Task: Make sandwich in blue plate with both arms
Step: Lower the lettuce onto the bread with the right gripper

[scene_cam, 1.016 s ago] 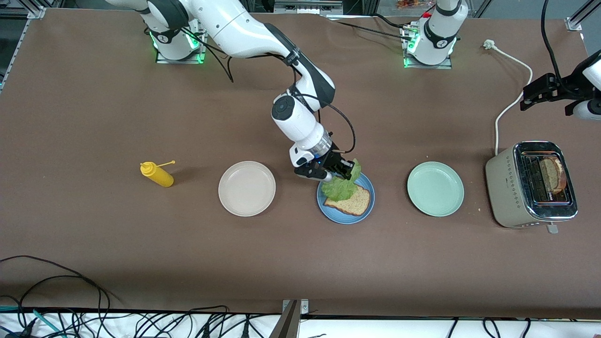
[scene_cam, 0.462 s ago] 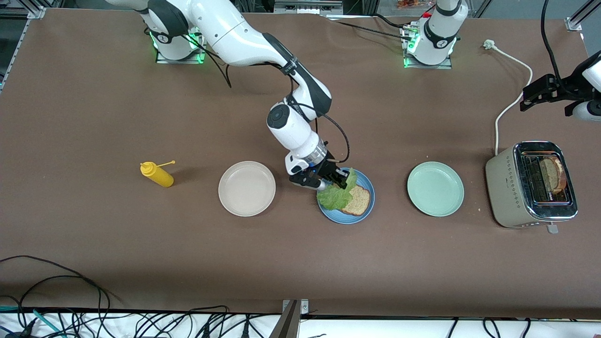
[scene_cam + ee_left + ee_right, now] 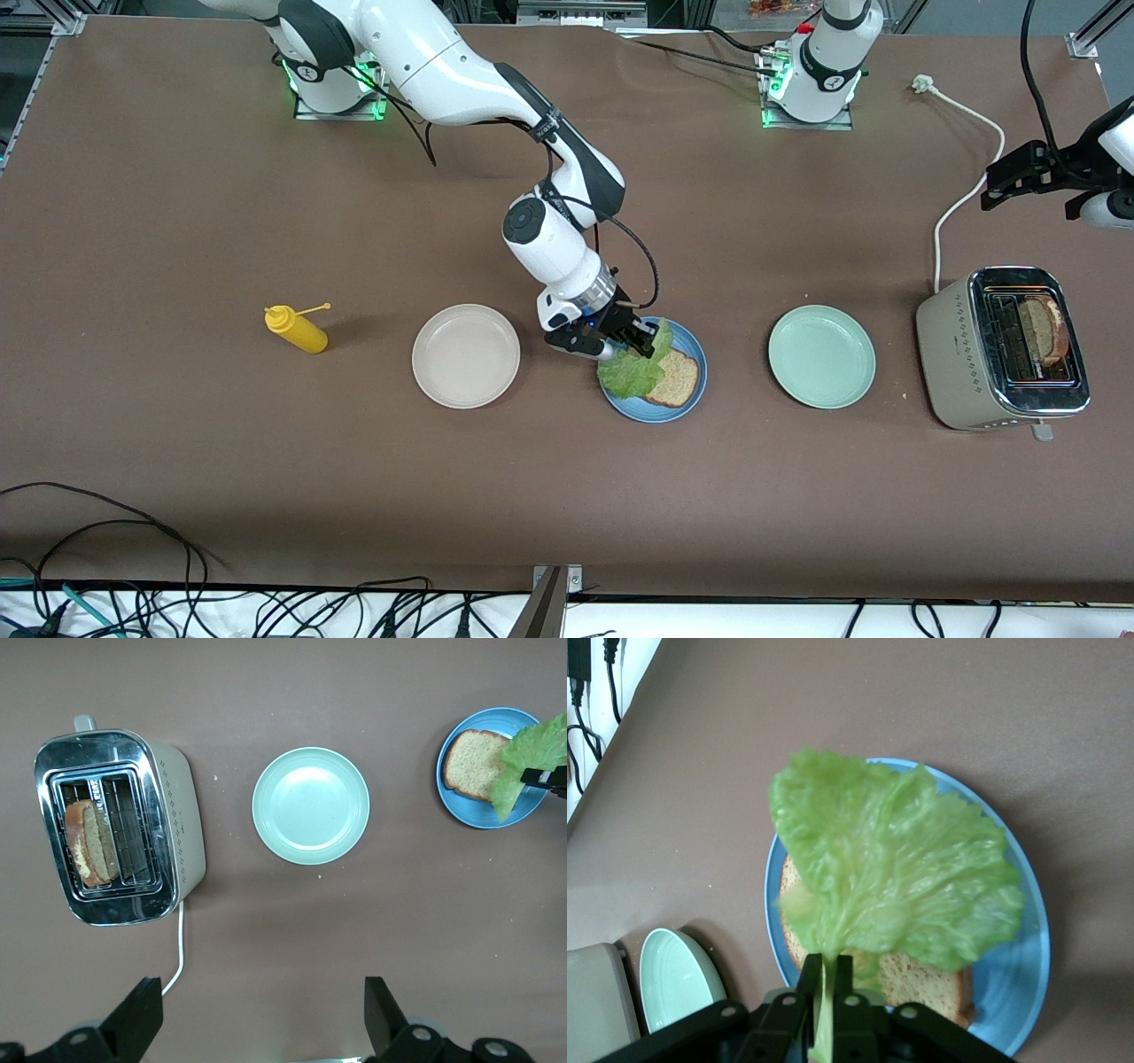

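The right wrist view alone shows the grip up close: the right claw [image 3: 827, 985] is clenched on the pale stem of the lettuce leaf [image 3: 890, 877], fingers pinched almost together, and the leaf fans out over a slice of brown bread [image 3: 917, 979] lying on the blue plate [image 3: 1010, 992]. The left wrist view alone looks straight down into the toaster [image 3: 120, 828], where a second bread slice [image 3: 84, 843] stands in one slot; it also shows the left claw [image 3: 261, 1014] spread wide, holding nothing, over bare bench [image 3: 292, 930] beside the toaster.

In the front view the blue plate [image 3: 653, 409] sits mid-bench, the landmark for the rest. The right claw [image 3: 640, 346] is low over the plate's rim on the side toward the robots' bases, the leaf [image 3: 633, 372] draped from it onto the bread [image 3: 675, 381]. Beside the plate toward the right arm's end lie the beige plate [image 3: 466, 356] and then a yellow squeeze bottle [image 3: 297, 329]; toward the left arm's end, the mint-green plate [image 3: 822, 356] and then the toaster [image 3: 1001, 347]. The left arm waits, its claw [image 3: 1028, 173] over the bench near the toaster's white cord [image 3: 961, 199] — farther from the front camera than the blue plate.

No writing is legible on anything.
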`<action>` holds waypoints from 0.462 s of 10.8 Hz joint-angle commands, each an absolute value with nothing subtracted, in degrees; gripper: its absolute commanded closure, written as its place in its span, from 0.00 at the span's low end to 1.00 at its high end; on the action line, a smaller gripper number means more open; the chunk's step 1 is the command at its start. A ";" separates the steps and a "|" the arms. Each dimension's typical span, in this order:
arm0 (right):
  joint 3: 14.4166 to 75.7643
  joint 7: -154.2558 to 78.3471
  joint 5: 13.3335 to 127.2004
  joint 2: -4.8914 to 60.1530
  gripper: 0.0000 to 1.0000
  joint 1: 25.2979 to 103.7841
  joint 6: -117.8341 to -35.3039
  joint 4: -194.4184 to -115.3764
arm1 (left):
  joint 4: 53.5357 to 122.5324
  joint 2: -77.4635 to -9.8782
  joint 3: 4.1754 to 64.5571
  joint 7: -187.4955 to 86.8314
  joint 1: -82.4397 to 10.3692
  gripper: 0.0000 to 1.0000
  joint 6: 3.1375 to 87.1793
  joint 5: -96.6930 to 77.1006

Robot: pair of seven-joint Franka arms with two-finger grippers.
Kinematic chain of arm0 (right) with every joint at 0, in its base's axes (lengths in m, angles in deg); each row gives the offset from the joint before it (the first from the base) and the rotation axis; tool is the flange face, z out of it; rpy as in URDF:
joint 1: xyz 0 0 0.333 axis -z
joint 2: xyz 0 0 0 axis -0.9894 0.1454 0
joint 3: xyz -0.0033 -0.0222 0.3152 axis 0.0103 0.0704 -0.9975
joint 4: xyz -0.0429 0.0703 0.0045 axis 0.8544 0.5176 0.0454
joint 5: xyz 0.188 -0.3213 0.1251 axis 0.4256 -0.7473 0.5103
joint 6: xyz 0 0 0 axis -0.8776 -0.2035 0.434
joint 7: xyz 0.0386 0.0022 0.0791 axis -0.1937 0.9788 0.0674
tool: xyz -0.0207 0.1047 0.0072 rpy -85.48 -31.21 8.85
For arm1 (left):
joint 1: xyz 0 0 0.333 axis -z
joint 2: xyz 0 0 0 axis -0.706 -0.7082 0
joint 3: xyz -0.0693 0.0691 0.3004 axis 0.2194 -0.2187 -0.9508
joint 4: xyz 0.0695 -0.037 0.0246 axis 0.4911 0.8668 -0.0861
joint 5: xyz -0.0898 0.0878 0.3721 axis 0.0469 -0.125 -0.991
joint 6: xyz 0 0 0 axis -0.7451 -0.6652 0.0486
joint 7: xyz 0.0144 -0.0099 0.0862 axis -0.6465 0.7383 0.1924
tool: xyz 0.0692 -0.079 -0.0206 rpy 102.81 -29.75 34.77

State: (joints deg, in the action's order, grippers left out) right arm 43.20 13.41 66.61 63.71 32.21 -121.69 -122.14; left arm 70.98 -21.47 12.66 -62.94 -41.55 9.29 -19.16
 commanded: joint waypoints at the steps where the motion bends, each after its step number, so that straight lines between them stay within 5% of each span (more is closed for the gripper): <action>1: 42.89 13.04 67.70 65.25 0.55 32.33 -121.88 -119.42 | 69.80 -22.00 12.70 -62.85 -41.48 0.00 9.12 -20.46; 3: 42.81 13.48 67.79 64.99 0.32 32.33 -121.61 -119.33 | 69.80 -22.00 12.70 -62.85 -41.48 0.00 9.12 -20.46; 5: 42.98 13.92 67.87 63.33 0.22 32.86 -117.69 -119.24 | 69.80 -22.00 12.70 -62.85 -41.48 0.00 9.12 -20.46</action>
